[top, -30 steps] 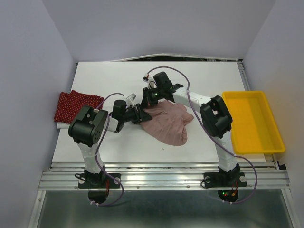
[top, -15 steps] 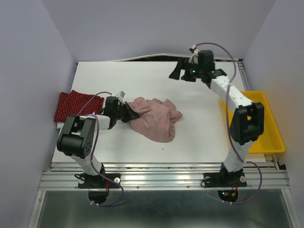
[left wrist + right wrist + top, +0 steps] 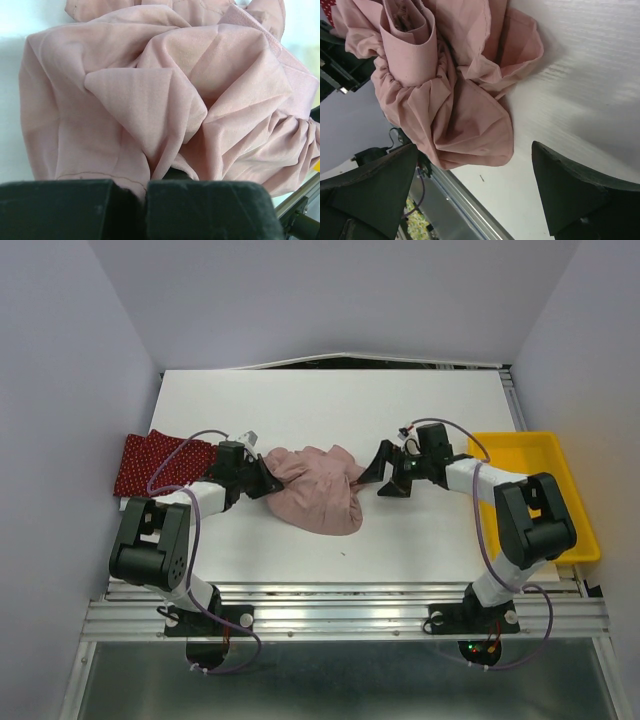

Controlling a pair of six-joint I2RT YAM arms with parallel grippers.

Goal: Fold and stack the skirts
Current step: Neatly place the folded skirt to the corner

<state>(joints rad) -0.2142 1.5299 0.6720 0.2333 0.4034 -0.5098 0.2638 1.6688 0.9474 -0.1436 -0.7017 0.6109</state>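
In left claw's [image 3: 268, 479] pinch, pink skirt [image 3: 322, 498]

The pink skirt [image 3: 318, 495] is a plain dusty shade all over, while the red skirt [image 3: 160, 462] is dark with tiny white polka dots. The tray [image 3: 525, 502] is bright yellow, and the worktop [image 3: 330, 410] is plain white.

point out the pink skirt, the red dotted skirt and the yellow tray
pink skirt [image 3: 318, 495], top external view, middle of the crumpled heap
red dotted skirt [image 3: 137, 467], top external view, middle of the cloth
yellow tray [image 3: 525, 466], top external view, bare floor
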